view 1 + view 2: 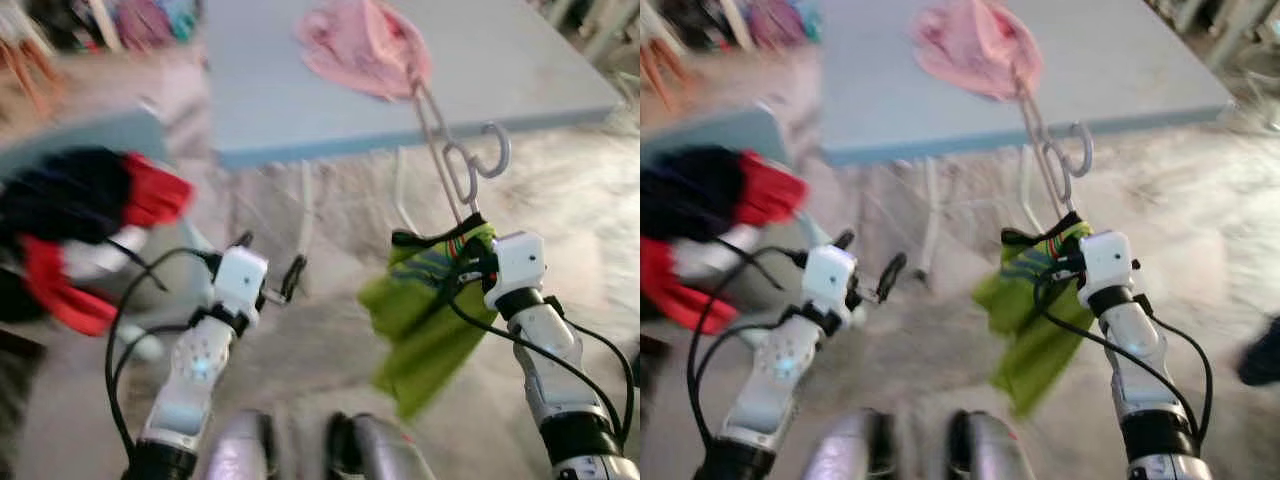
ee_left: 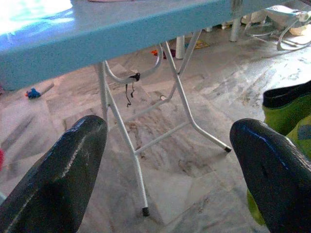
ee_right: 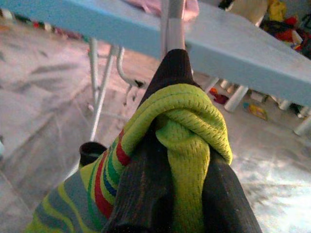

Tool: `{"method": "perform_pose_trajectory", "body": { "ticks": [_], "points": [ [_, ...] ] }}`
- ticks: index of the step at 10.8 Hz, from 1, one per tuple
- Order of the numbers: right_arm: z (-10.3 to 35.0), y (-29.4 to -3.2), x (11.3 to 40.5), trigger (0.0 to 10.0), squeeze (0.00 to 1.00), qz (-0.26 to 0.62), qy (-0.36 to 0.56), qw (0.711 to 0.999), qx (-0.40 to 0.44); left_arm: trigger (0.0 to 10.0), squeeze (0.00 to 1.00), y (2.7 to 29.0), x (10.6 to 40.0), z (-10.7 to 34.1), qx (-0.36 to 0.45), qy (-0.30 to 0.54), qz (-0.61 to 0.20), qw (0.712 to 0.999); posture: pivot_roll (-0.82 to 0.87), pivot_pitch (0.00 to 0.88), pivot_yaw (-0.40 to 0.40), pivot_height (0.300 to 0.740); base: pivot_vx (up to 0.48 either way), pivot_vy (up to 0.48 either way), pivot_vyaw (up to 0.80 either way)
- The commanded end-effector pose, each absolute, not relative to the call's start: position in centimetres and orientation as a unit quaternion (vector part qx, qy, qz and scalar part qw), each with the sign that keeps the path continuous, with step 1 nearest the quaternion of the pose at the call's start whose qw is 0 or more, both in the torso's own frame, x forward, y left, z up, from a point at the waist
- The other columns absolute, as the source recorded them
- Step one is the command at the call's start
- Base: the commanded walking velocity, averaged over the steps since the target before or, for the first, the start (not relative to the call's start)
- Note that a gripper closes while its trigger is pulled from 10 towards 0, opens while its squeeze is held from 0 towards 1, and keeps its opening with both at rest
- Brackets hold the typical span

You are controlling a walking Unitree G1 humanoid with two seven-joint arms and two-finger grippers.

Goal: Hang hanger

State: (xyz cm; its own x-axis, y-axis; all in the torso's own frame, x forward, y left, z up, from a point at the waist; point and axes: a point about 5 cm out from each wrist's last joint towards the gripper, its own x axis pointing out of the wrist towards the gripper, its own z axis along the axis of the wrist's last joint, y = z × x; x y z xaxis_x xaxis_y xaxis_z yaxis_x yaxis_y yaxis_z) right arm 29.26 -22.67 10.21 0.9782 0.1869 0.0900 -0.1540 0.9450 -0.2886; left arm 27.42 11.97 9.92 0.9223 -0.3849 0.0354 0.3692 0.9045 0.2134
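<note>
At the left edge of the frame red and dark clothes (image 1: 70, 230) lie heaped above a grey marbled floor (image 1: 300, 340), and the left gripper (image 1: 270, 270) hangs released at lower centre. A blue folding table (image 1: 300, 100) fills the top, a pink garment (image 1: 365, 45) on it. At right centre the right gripper (image 1: 468, 262) is clenched on a green shirt (image 1: 425, 320) and its grey hanger (image 1: 460, 160), hook pointing up before the table edge; no writing is readable.

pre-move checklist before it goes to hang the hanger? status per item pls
1. Right gripper shut on the green shirt and hanger: ok.
2. Shirt seated on hanger: cannot tell, cloth is bunched at the fingers.
3. Hanger hook free, snagged on nothing: ok.
4. Left gripper open, holding nothing: ok.
5. Rail or rod to hang on located: not ok; ahead is a blue table with pink cloth.
6. Head views sharp: not ok, blurred.
</note>
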Motion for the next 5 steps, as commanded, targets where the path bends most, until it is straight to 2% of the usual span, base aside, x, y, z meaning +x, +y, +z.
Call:
{"method": "perform_pose_trajectory", "body": {
  "ticks": [1, 3, 4, 5],
  "points": [
    [11.14, -22.67, 29.3, 10.0, 0.0, 0.094, -0.082, 0.981, -0.148, 10.0, 0.0, 12.5, 27.16, 9.6, 0.114, -0.035, -0.174, 0.978, -0.02, 0.221, -0.036, 0.74, 0.0, 0.0, 0.0],
    [11.54, -23.38, 29.57, 10.0, 0.0, 0.122, -0.074, 0.975, -0.168, 10.0, 0.0, 13.16, 27.52, 10.18, 0.189, -0.047, -0.172, 0.966, -0.01, 0.217, -0.035, 0.74, 0.0, 0.0, 0.0],
    [11.72, -23.61, 29.77, 10.0, 0.0, 0.132, -0.071, 0.973, -0.178, 10.0, 0.0, 13.25, 27.51, 10.3, 0.205, -0.045, -0.201, 0.957, 0.0, 0.216, -0.034, 0.74, 0.0, 0.0, 0.0],
    [11.66, -23.49, 29.82, 10.0, 0.0, 0.167, -0.06, 0.964, -0.2, 10.0, 0.0, 13.04, 27.19, 9.93, 0.24, -0.028, -0.26, 0.935, 0.0, 0.215, -0.032, 0.74, 0.0, 0.0, 0.0]
  ]
}}
